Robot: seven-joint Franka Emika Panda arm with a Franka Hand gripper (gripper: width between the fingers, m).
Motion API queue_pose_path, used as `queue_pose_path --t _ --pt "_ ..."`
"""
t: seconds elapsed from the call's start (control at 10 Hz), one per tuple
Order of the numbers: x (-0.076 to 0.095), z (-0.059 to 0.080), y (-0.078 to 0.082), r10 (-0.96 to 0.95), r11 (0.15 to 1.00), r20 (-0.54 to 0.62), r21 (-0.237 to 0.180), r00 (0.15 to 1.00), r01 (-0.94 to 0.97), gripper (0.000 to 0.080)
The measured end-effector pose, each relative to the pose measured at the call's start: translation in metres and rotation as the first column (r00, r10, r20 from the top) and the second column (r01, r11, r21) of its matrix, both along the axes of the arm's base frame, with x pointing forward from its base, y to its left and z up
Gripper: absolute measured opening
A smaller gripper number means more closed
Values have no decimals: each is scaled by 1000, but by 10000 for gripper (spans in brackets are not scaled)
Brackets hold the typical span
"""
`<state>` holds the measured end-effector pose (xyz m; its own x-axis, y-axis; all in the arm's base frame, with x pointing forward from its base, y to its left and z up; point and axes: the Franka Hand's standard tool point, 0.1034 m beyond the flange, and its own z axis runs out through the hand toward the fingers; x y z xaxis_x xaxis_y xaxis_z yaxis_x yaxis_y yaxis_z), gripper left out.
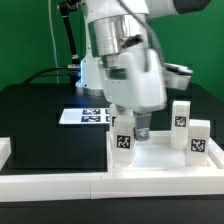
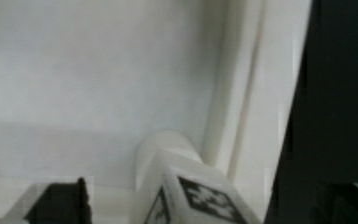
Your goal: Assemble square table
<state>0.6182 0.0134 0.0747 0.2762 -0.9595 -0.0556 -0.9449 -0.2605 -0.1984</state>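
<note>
Item 1, square top [image 1: 160,158]: white tray with raised rim, lying flat on the black table [image 1: 40,110] against the white border bars [image 1: 60,182]. All places below are given from this top.

Item 2, leg under my gripper [image 1: 124,141]: short white tagged block, upright at the top's corner toward the exterior view's left. In the wrist view it shows as a rounded white post with its tag [image 2: 190,190], standing just beside the rim [image 2: 247,100].

Item 3, three further legs: one [image 1: 180,114] upright behind the top's far edge, one [image 1: 199,139] at its corner toward the exterior view's right, one [image 1: 143,125] partly hidden beside my fingers.

Item 4, my gripper [image 1: 130,128]: directly above the leg of item 1's near corner, jaws spread, dark fingertips [image 2: 55,200] standing apart from the post; nothing held, as far as I can see.

Item 5, marker board [image 1: 83,116]: flat on the table behind the top.

Handling note: I judge this leg just set in place. To do it well I should stay low and turn the hand, keeping both fingers clear of the post so it stays upright, then grip it again to screw it in. Whether it is fully seated I cannot tell.
</note>
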Motion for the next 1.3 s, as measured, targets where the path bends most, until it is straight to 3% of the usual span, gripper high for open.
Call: queue_pose_path --t 0.1,0.4,0.6,0.7,0.8,0.9,1.1,1.2,1.3 --pt "-2 0 0 44 999 8 -11 999 -43 642" --pt "-2 -1 -3 206 978 20 -45 978 -205 649" --pt "2 1 -12 550 825 -18 -145 835 -546 649" --pt "4 -1 -11 623 770 -35 -152 782 -620 649" --pt "3 -1 -11 604 785 -34 -149 797 -601 649" --pt "3 -1 -11 598 789 -35 -149 801 -596 619" --pt "3 -2 -11 572 808 -35 -144 819 -571 349" --pt "3 -2 -11 519 844 -33 -134 854 -519 349" --pt "3 -2 -11 417 902 -30 -114 909 -417 289"
